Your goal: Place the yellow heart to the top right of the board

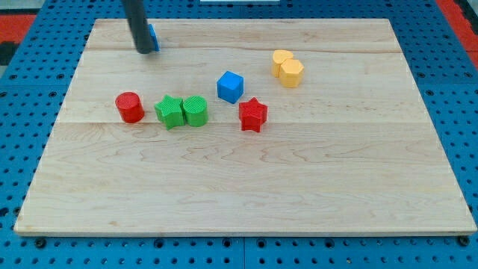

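Note:
Two yellow blocks touch each other in the upper right part of the board: one point(281, 60) at the upper left of the pair and one point(292, 73) at the lower right. Which of them is the heart cannot be made out. My tip point(143, 51) is near the view's top left, far to the left of the yellow pair, touching no yellow block. It stands right in front of a small blue block point(152, 36), which it mostly hides.
A blue cube point(231, 87) sits left of the yellow pair. A red star point(253, 114) lies below it. A green star point(170, 112) and a green cylinder point(196, 110) touch, with a red cylinder point(130, 107) to their left. The wooden board point(246, 194) lies on a blue pegboard.

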Robot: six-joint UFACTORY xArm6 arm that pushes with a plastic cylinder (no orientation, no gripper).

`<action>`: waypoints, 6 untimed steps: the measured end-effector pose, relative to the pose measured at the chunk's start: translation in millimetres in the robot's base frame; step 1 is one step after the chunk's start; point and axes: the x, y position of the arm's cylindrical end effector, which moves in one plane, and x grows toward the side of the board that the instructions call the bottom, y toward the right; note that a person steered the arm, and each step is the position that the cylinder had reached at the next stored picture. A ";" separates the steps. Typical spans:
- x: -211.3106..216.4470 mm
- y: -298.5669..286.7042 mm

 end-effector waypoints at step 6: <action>30.4 294.7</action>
